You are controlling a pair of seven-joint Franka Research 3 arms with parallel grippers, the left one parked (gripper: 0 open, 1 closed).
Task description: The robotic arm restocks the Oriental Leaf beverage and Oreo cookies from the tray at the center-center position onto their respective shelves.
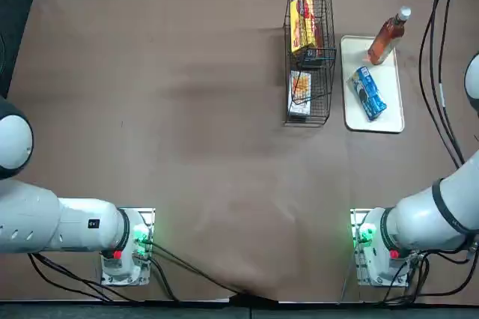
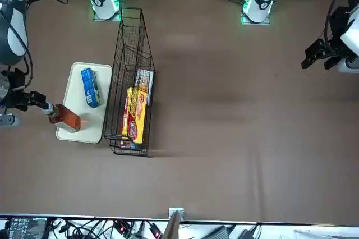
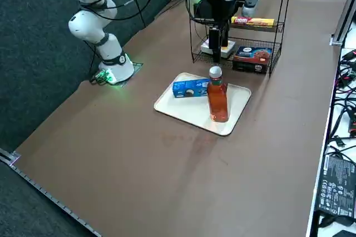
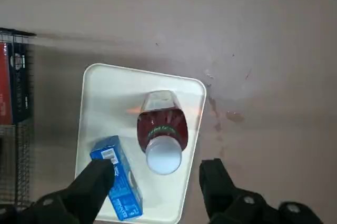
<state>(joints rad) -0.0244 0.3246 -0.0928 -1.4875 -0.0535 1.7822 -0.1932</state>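
1. Nearest you, the right arm (image 1: 434, 210) starts at the bench's (image 1: 202, 184) near edge, on the right side. Black cables (image 1: 441, 293) trail by its foot.
2. Farther out, in the right part of the bench's far half, the white tray (image 1: 357, 120) lies flat. Its long sides run from near to far.
3. Just past the tray's left edge is the tall black wire rack (image 1: 329, 83). It has shelves, one above the other.
4. A white box (image 1: 300, 93) with a food picture sits in the near end of the rack.
5. The blue Oreo pack (image 1: 368, 93) is on the tray. It lies at a slant in the near half, close to the left edge.
6. The tea bottle (image 3: 218, 102) is on the tray too. It stands up, white cap (image 3: 215, 72) on top, in the far half and about midway between the long edges. It has red-brown tea in it.
7. Your right claw (image 4: 159, 164) hangs above the bench by the tray. It is open, with its two fingers wide apart and nothing held. The tea bottle and the Oreo pack are both on the tray, out of its grip.
8. At the rack's far end, a yellow and red box (image 3: 253, 21) sits on a higher shelf. A dark box with red on it (image 3: 252, 59) sits on a lower shelf there.
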